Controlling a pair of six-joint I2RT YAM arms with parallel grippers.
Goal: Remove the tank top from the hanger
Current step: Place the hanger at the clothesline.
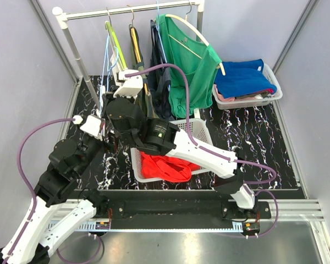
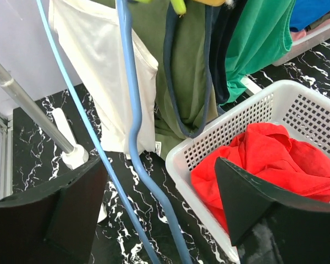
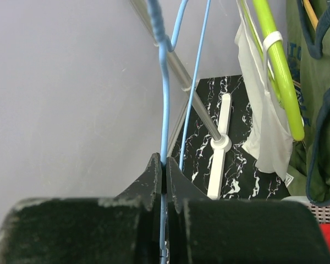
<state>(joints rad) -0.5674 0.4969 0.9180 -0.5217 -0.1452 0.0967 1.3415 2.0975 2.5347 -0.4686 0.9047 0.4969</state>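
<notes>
The red tank top (image 2: 264,157) is being seen crumpled inside the white basket (image 2: 225,118), with no part of it being carried by the blue hanger (image 2: 133,132), so the removal is being judged as good as done. The blue hanger is being pinched by the right gripper (image 3: 164,163), whose fingers are being pressed together on the thin wire. The wire is being held nearly upright, with its long axis running up toward the rail (image 1: 126,10). The left gripper (image 2: 160,165) is being held spread wide, and nothing is being gripped by it; the hanger's wire is running through the gap, between the fingers. The coming move is being judged to turn on one relation: the tank top is lying below and to the right of the left gripper, which makes the left arm the nearer one, while the hanger is being kept up and to the left, apart from the cloth. In the top view the basket is being partly covered by the right arm (image 1: 198,148), and neither set of fingertips is being shown clearly. The gap between bare hanger and cloth is being shown by all three views, and the pinch only by the right wrist view.
</notes>
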